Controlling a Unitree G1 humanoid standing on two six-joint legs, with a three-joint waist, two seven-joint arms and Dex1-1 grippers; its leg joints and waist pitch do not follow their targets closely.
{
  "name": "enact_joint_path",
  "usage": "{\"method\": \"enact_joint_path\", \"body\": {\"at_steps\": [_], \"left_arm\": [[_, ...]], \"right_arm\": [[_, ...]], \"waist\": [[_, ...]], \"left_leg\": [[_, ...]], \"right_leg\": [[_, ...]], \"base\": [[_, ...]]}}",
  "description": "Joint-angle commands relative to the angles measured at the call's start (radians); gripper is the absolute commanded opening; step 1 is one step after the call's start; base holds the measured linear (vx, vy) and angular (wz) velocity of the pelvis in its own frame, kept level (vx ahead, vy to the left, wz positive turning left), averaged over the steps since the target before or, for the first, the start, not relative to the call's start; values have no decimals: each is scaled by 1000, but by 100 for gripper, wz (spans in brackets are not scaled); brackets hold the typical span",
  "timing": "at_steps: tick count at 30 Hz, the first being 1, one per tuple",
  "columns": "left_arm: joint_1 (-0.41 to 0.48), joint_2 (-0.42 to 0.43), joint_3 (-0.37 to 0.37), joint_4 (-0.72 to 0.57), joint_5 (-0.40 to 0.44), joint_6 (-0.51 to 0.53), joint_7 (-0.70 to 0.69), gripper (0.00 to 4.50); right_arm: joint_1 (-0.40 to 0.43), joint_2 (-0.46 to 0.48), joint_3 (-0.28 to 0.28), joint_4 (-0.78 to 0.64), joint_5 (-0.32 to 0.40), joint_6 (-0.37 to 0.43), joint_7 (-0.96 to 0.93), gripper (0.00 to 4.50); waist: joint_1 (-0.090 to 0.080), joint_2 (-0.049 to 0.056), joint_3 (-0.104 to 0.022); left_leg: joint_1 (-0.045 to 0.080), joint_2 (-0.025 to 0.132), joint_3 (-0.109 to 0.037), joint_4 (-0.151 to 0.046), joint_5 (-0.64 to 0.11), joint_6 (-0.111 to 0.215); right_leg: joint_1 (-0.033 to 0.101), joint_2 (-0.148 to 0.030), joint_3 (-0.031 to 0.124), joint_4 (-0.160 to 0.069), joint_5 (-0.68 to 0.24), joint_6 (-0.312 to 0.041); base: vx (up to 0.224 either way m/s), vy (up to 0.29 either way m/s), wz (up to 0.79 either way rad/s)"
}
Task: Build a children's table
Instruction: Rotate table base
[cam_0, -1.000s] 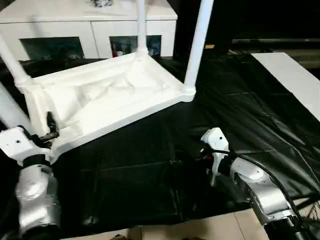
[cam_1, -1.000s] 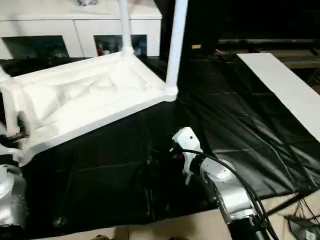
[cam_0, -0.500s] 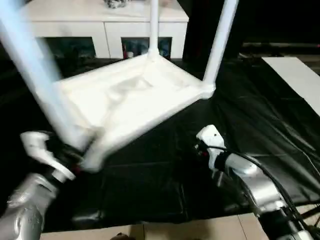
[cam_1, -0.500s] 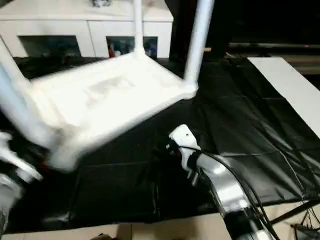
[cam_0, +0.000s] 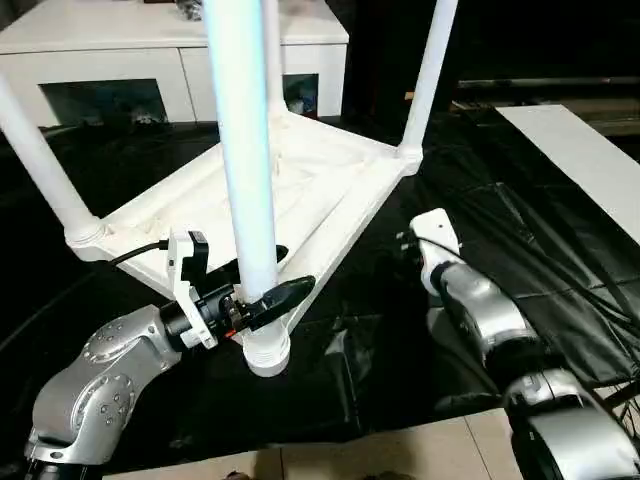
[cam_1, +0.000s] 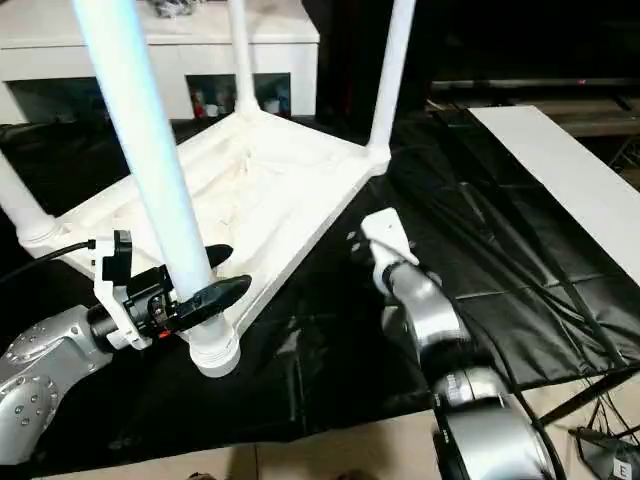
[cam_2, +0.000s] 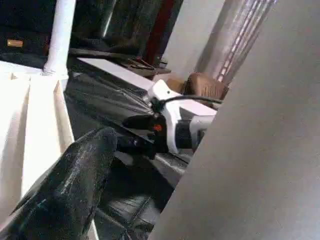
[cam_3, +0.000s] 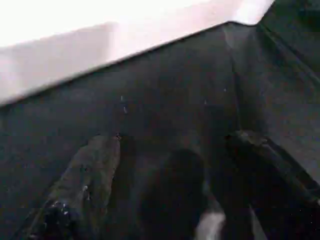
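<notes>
Both arms forward; left gripper (cam_0: 270, 300) jaws straddle near table leg (cam_0: 245, 180).

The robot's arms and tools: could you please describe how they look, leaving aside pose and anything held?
Both forearms are rounded, silver metallic shells. The left tool has two tapered black fingers on a white wrist housing with a black block, and a black cable runs from it. The right arm ends in a white housing, with a thin black cable running along the forearm.

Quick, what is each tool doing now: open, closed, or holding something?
Left tool: fingers on either side of the nearest table leg, near its socket, gripping it.
Right tool: open, holding nothing, over the black sheet.
</notes>
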Motion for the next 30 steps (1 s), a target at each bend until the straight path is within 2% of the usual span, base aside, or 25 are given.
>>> {"method": "enact_joint_path", "body": {"at_steps": [1,2,4,6,7,8,9,10,11,12,13,14,15,16,17,18,19,21,22,24,25,26,28,29,30], "left_arm": [[-12,0,2,-18,4,22,8,449],[-11,1,3,-22,4,27,7,449],[-9,4,4,-28,5,29,7,449],[-6,7,0,-42,8,30,14,449],[-6,7,0,-44,8,30,15,449],[-2,8,-5,-62,6,36,24,449],[-2,8,-8,-71,9,37,30,449],[-1,8,-11,-79,16,36,36,449],[0,9,-13,-87,18,38,41,449],[0,8,-13,-89,19,38,42,449],[0,7,-12,-94,23,40,47,449],[-8,5,-3,-109,29,47,70,449],[-12,5,3,-115,28,52,79,449],[-11,10,7,-129,27,57,86,449],[-8,16,10,-142,25,62,91,449],[-6,21,14,-154,21,68,95,449],[-4,26,18,-166,16,74,98,449],[1,40,33,-202,-5,98,112,449],[0,57,55,-248,-27,130,135,449],[-2,69,68,-275,-41,149,150,449],[-5,76,72,-283,-43,156,156,449],[-6,80,75,-288,-45,160,160,449],[-13,91,88,-306,-51,174,178,449],[-21,97,99,-312,-51,187,195,449],[-38,108,113,-319,-47,205,216,449]], "right_arm": [[-48,24,-37,76,36,-48,11,383],[-74,38,-47,119,45,-73,26,383],[-103,54,-55,165,52,-102,49,383],[-144,80,-77,229,60,-127,79,383],[-148,82,-79,236,61,-129,81,383],[-167,94,-89,264,67,-132,90,383],[-172,97,-87,272,63,-133,90,383],[-178,101,-84,281,59,-136,93,383],[-183,105,-82,289,56,-136,93,383],[-185,106,-83,294,55,-138,93,383],[-194,110,-84,313,51,-144,90,383],[-211,114,-80,346,34,-139,38,383],[-216,115,-80,357,29,-137,13,383],[-222,115,-88,367,28,-138,-6,383],[-225,116,-95,375,28,-141,-18,383],[-227,117,-102,378,32,-145,-17,383],[-228,118,-109,380,36,-150,-14,383],[-231,123,-119,386,44,-165,1,383],[-242,134,-133,392,57,-184,12,383],[-250,143,-144,396,66,-197,18,383],[-254,147,-149,398,69,-200,18,383],[-256,149,-150,398,69,-203,18,383],[-263,155,-152,399,70,-214,22,383],[-271,159,-157,400,70,-220,20,383],[-284,161,-168,401,71,-225,21,383]], "waist": [[-2,2,-63],[-3,-1,-65],[-1,3,-63],[2,-6,-62],[2,-6,-63],[5,-14,-63],[5,-9,-62],[7,-10,-61],[5,-17,-61],[7,-18,-60],[6,-27,-61],[8,-29,-54],[9,-26,-55],[8,-26,-54],[9,-28,-47],[10,-31,-46],[12,-30,-36],[15,-32,-35],[21,-27,-16],[23,-30,-14],[26,-27,-7],[27,-27,8],[25,-29,8],[26,-27,20],[24,-31,25]], "left_leg": [[19,40,-18,-77,-292,-20],[20,42,-18,-74,-299,-15],[19,43,-18,-75,-292,-7],[19,45,-18,-75,-291,-2],[20,46,-18,-76,-291,-2],[20,48,-19,-76,-286,-2],[21,48,-19,-76,-286,-5],[23,49,-19,-78,-285,-12],[21,49,-19,-80,-288,-15],[23,49,-19,-80,-302,-24],[22,49,-19,-80,-305,-27],[20,50,-20,-84,-312,-29],[23,49,-20,-83,-323,-37],[24,48,-20,-82,-330,-41],[23,48,-21,-84,-339,-43],[23,47,-22,-85,-363,-47],[21,47,-24,-89,-374,-47],[21,47,-25,-89,-389,-50],[19,47,-25,-95,-414,-52],[21,47,-29,-95,-430,-54],[20,46,-30,-97,-431,-54],[16,45,-32,-101,-438,-52],[12,45,-34,-101,-436,-54],[9,44,-36,-106,-438,-54],[5,42,-38,-105,-429,-54]], "right_leg": [[33,-34,33,-62,-283,-180],[32,-38,34,-60,-285,-193],[33,-36,34,-59,-282,-202],[34,-37,33,-55,-285,-208],[33,-39,33,-55,-290,-208],[34,-40,33,-54,-293,-209],[33,-40,34,-53,-292,-209],[31,-38,32,-52,-286,-206],[32,-37,32,-53,-283,-205],[31,-38,32,-52,-288,-197],[31,-38,32,-52,-283,-197],[28,-38,32,-53,-289,-195],[27,-39,33,-53,-301,-194],[25,-39,34,-53,-305,-193],[21,-40,34,-56,-313,-189],[23,-40,34,-57,-336,-175],[18,-40,35,-59,-345,-169],[19,-39,35,-58,-352,-163],[11,-38,37,-61,-361,-160],[14,-41,35,-59,-386,-161],[11,-41,36,-61,-389,-159],[6,-41,37,-65,-402,-155],[12,-43,37,-62,-419,-147],[7,-44,38,-65,-427,-142],[10,-46,37,-63,-438,-134]], "base": [[0,0,0],[0,0,0],[0,0,0],[0,0,0],[0,0,0],[0,0,0],[0,0,0],[0,0,0],[0,0,0],[0,0,0],[0,0,0],[0,0,0],[0,0,0],[0,0,0],[0,0,0],[0,0,0],[0,0,0],[0,0,0],[0,0,0],[0,0,0],[0,0,0],[0,0,0],[0,0,0],[0,0,0],[0,0,0]]}}
